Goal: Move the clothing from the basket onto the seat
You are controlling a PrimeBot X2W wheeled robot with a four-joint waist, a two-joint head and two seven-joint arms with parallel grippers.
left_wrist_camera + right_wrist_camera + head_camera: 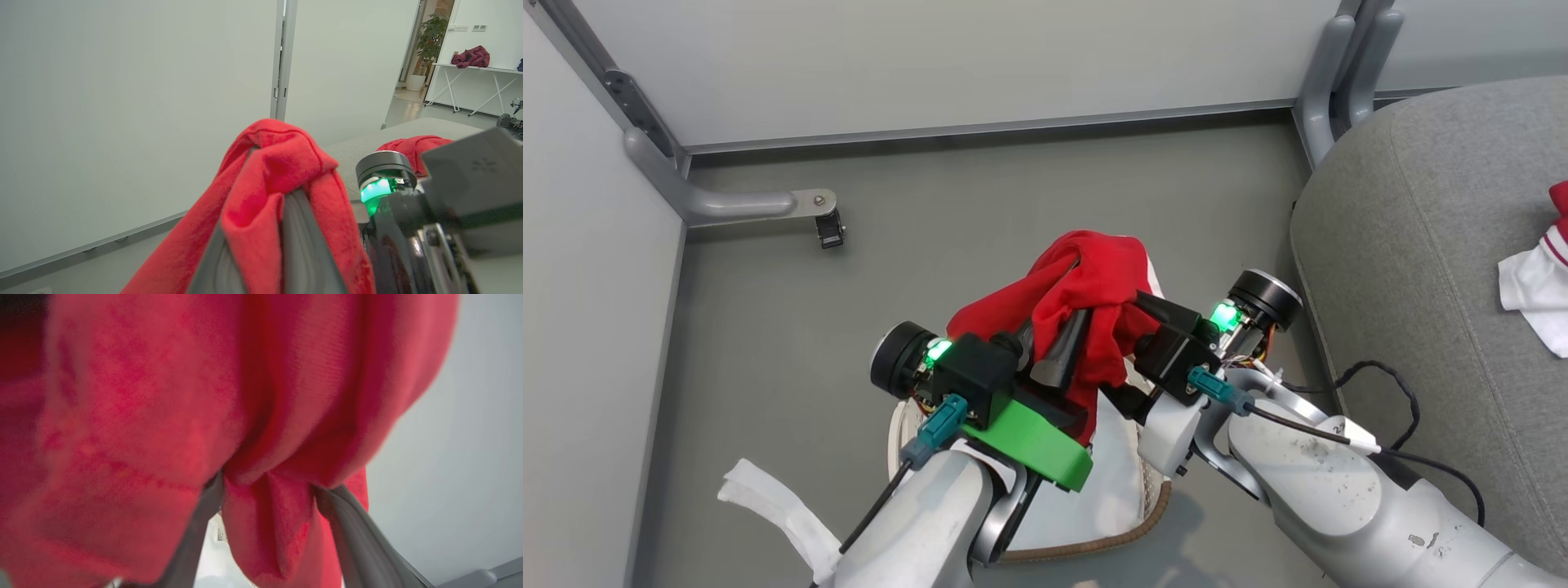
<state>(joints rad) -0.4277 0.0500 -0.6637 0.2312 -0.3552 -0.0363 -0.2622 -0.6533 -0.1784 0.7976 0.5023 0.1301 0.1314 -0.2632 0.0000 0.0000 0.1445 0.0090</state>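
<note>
Clothing [1094, 282], left gripper [1078, 287] clamping, right gripper [269, 486] spread

Your pale grey left forearm [931, 523] and right forearm [1323, 482] reach forward, converging. Your left pincer [1066, 318] is clamped on the bright red soft fabric garment [1094, 273]; your right pincer [1147, 314] stands spread wide, fingers pushed into it.

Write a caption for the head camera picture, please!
Left end effector holds a bright red soft fabric garment above the oval cream-white plastic basket, beside the big grey fabric seat.

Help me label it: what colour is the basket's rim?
Brown: the basket rim shows best in the head view.
</note>
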